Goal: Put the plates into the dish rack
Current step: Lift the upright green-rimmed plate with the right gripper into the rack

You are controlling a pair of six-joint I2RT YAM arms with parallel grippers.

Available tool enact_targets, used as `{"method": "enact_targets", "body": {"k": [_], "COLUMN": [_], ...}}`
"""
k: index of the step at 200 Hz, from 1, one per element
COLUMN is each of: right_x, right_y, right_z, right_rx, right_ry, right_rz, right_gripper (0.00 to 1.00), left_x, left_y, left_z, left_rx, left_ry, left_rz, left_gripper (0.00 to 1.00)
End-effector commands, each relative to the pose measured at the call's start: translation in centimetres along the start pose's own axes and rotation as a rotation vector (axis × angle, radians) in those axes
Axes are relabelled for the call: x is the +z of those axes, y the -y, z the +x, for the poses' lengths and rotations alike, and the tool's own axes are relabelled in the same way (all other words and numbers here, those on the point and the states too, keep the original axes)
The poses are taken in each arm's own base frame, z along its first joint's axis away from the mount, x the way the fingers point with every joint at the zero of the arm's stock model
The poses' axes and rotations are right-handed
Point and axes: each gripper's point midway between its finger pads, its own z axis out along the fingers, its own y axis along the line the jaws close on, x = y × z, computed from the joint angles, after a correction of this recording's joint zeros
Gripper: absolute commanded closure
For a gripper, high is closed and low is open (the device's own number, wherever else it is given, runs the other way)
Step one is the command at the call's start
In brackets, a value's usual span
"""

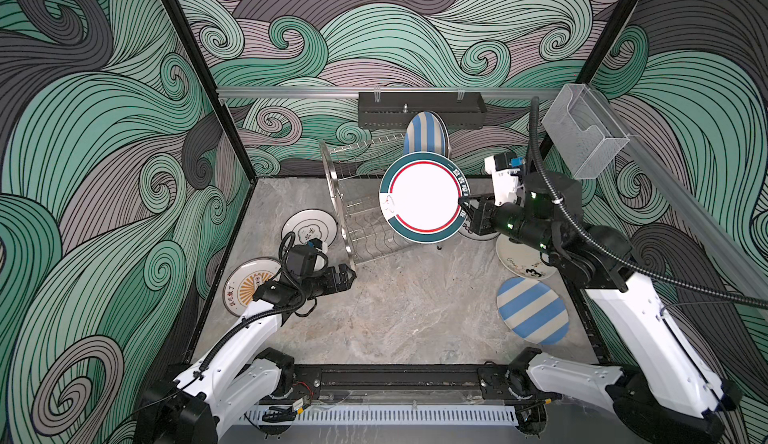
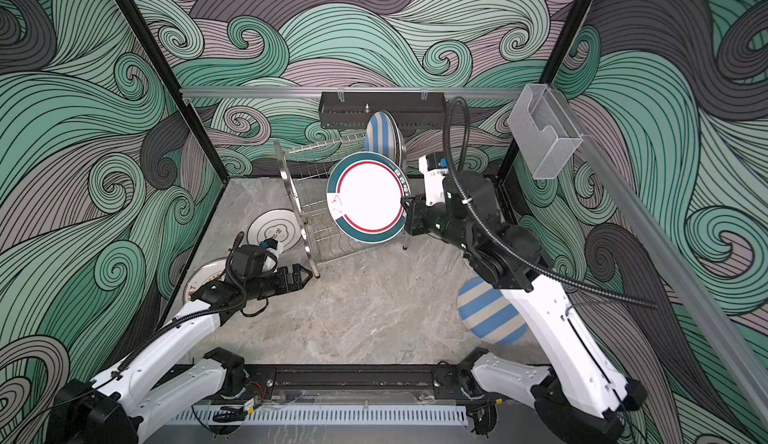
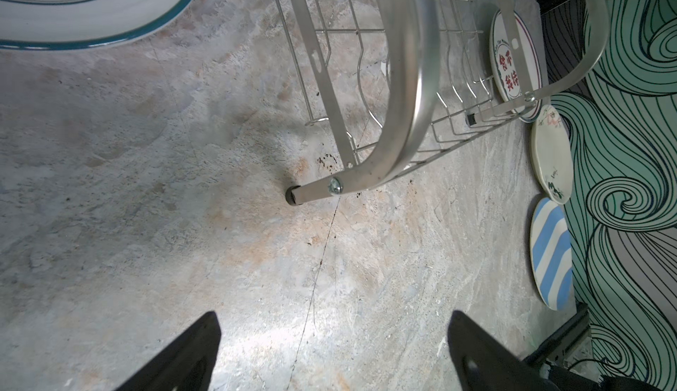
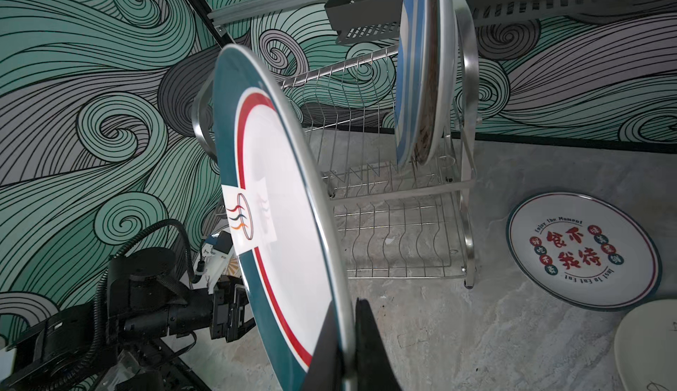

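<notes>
While clamping the teal-rimmed plate (image 1: 424, 196), your right gripper (image 1: 463, 204) hovers by the dish rack (image 1: 365, 229). Left gripper (image 1: 347, 279): open.

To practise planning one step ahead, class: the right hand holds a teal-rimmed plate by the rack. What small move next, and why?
Probably lower the teal-rimmed plate edge-first into a free slot of the dish rack: the right hand grips its rim, it stands nearly upright, and slots beside the striped plate stand empty.
</notes>
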Motion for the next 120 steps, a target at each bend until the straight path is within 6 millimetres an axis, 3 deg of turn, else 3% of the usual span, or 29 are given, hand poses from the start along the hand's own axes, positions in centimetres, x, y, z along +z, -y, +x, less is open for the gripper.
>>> {"method": "enact_targets", "body": {"k": [1,37,75,95,120], "right_x": [0.6,2.4,4.3,4.5,5.5], "right_y": [0.6,2.5,2.5,2.8,2.7], "right_z": [-4.2,-8.7,-11.0,-12.0,-12.3], "right_rx": [-0.047,-0.093,-0.087,-0.152,-0.154], "right_ry": [0.105,0.245,0.34,0.368,0.387], "right_rz": [0.082,0.292,0.36,0.49,0.53], "right_gripper": [1.0,1.0,1.0,1.0,1.0], "left_x": [-0.9,-1.1,-1.2,-1.4,-1.5], "left_y": [0.9,1.3,1.0,1.2,1.1], "left_z": [-1.0,-0.8,-0.4,-0.7,-0.5], "left_rx": [0.025,0.048,0.031,0.038,0.033], "left_ry": [0.023,0.009,-0.004,0.003,-0.006], "left_rz": [0.015,0.035,0.022,0.023,0.017], "left_gripper": [0.01,0.02,0.01,0.01,0.01]}}
